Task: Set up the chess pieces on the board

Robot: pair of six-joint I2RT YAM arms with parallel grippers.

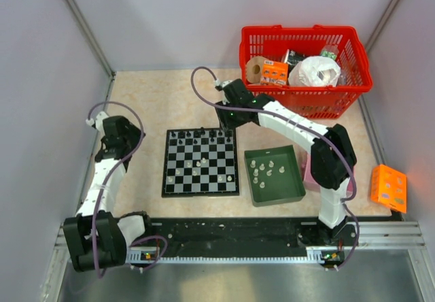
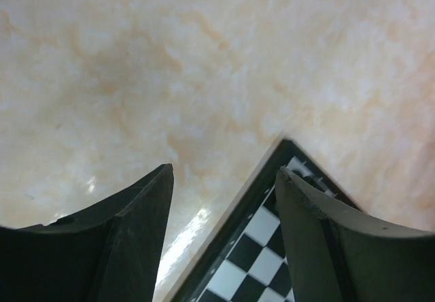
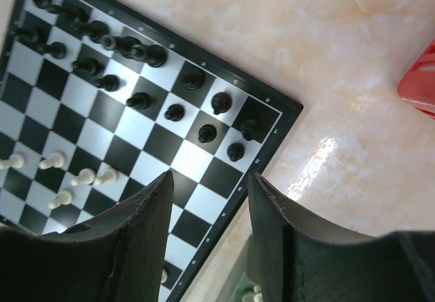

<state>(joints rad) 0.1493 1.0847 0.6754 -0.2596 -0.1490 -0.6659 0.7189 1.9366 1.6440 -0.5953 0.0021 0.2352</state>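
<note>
Chessboard (image 1: 200,162) lies flat near the middle of the tabletop, toward its near edge, with a dark green tray (image 1: 299,174) just beside its right edge.

Black chess pieces (image 3: 139,100) stand in two rough rows along the board's far edge. That side looks close to finished, though the exact count and order are too small to read.

A few white chess pieces (image 3: 83,177) stand loose around mid-board, not on their home rows. The near rows look mostly bare. More white pieces lie in the tray (image 1: 262,169).

Right gripper (image 3: 211,175) hangs over the board's far right corner, jaws parted at a middling gap, nothing between them.

Left gripper (image 2: 224,170) hovers off the board's left edge, over bare tabletop. Its jaws are spread and empty.

Judgement: roughly half done. What is left is to fetch the tray's white pieces and line up all the white pieces along the near edge.

Red basket (image 1: 306,67) of sundries sits at the far right corner, not involved.
</note>
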